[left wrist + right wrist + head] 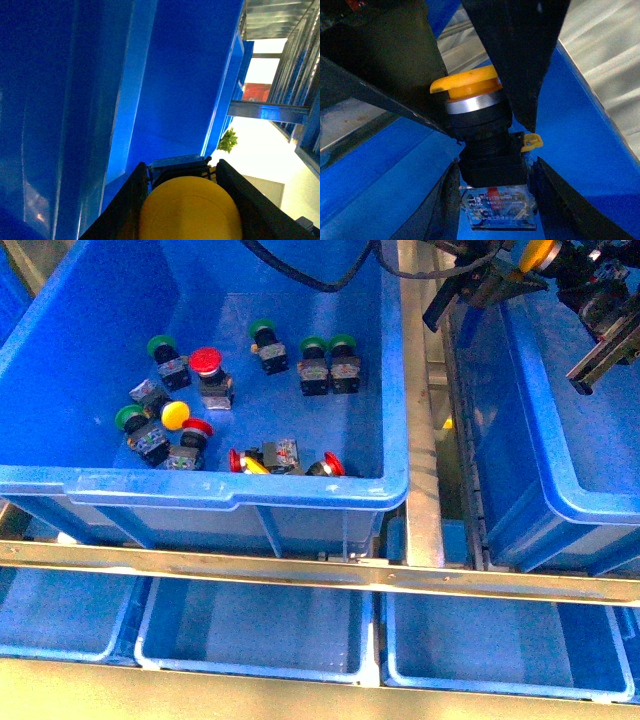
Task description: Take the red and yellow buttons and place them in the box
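The yellow button is at the top right edge of the front view, over the box. Its cap is pinched between the 2 fingers of the left gripper. The 2 fingers of the right gripper stand close on either side of its black body, and I cannot tell whether they press it. More red and yellow buttons lie among green-capped switches on the floor of the other crate, which fills the left of the front view, well apart from the box.
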You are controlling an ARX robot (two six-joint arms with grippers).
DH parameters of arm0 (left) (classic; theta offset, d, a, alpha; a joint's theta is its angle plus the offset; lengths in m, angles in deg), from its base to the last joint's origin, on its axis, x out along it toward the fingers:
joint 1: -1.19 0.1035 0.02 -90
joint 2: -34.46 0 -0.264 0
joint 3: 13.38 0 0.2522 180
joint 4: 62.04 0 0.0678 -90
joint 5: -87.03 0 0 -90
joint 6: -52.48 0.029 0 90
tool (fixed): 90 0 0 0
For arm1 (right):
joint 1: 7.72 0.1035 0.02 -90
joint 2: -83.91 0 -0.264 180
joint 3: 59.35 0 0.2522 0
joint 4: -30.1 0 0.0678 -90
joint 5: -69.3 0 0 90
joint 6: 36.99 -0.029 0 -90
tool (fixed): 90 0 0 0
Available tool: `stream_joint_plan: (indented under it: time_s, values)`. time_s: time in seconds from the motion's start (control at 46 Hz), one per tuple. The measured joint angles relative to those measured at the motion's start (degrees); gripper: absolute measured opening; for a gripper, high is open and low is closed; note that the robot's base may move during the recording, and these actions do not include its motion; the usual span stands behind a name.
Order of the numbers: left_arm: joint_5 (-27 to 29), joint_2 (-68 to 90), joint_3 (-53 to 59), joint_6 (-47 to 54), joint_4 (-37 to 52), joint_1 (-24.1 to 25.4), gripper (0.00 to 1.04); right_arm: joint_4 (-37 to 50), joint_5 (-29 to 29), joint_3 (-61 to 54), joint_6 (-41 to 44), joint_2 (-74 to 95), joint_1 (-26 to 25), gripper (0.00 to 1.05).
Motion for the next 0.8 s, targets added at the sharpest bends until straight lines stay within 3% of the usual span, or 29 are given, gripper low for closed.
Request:
stream_joint_plan:
  time_s: [0.152,0.413,0.566,0.805]
  values:
    - [0.1,0.0,0.0,0.0,0.0,0.0,0.34,0.0,0.0,0.0,0.0,0.0,-0.1,0.34]
    - [-0.3,-0.3,1.0,3.0,1.2,1.0,0.80,-0.7,-0.2,-0.5,0.0,0.0,-1.0,0.34]
    - [-0.4,-2.1,3.3,4.6,1.8,2.0,0.98,-1.0,-0.2,-1.0,0.0,0.0,-1.7,0.34]
    - [0.6,-6.7,10.6,8.3,3.6,4.3,0.97,-1.0,0.0,-1.8,0.1,0.0,-2.5,0.34]
